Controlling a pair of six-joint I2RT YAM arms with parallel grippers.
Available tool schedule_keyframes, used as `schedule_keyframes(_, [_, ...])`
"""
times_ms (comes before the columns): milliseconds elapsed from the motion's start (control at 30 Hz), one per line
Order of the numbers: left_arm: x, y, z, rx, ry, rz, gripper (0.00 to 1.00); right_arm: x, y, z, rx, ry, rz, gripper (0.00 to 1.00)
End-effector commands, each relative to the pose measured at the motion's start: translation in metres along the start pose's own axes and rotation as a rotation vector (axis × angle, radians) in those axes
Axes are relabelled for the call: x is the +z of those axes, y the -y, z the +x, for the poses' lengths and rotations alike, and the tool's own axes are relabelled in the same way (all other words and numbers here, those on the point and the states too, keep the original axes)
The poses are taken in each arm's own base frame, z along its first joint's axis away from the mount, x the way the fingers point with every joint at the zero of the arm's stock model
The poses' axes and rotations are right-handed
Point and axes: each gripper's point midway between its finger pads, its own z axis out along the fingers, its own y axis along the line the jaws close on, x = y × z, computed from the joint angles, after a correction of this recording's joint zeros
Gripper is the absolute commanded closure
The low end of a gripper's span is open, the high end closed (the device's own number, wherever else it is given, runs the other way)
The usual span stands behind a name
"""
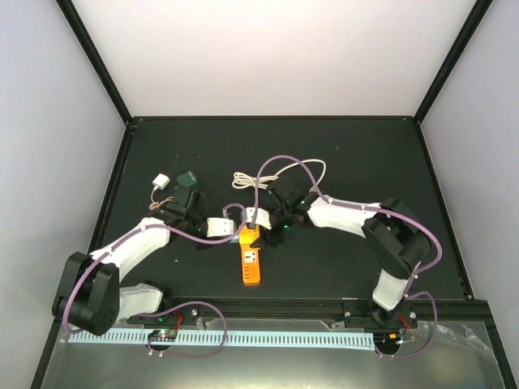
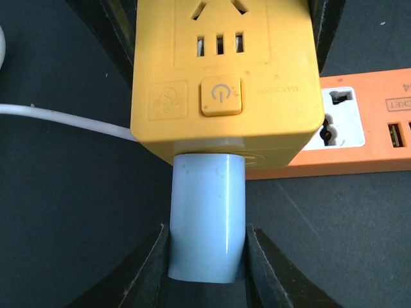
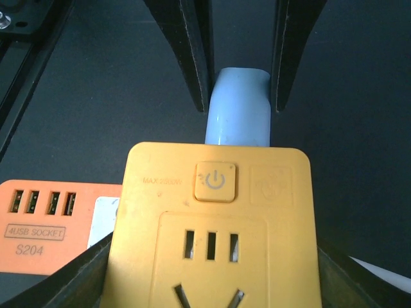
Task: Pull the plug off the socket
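A light blue plug [image 2: 207, 205] sticks out of the end face of the yellow-orange socket [image 2: 225, 64], a block with a power button. My left gripper [image 2: 207, 247] is shut on the plug's sides, its dark fingers [image 3: 198, 58] reaching in from the far side in the right wrist view. There the socket [image 3: 215, 224] sits between the fingers of my right gripper [image 3: 215, 263], which is shut on its flanks, with the plug [image 3: 239, 109] beyond. From above, the socket [image 1: 250, 236] lies mid-table between both grippers. A thin white cord [image 2: 64, 119] runs behind the socket.
A long orange power strip [image 1: 251, 266] lies just below the socket, also visible beside it [image 2: 366, 138]. A dark green cube [image 1: 189, 179] and a small white block [image 1: 161, 180] sit at the back left. The cord coils [image 1: 280, 172] behind the arms.
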Motion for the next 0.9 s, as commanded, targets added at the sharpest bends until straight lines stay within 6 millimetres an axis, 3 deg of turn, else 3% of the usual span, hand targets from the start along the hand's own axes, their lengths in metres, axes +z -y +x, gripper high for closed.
schedule_keyframes(0, [-0.017,-0.017,0.024,0.031,-0.119,-0.070,0.88,0.004,-0.016,0.032,0.134,-0.113,-0.082,0.99])
schedule_keyframes(867, [-0.048,-0.027,0.060,0.001,-0.173,-0.124,0.89,0.011,-0.011,0.039,0.169,-0.136,-0.080,0.99])
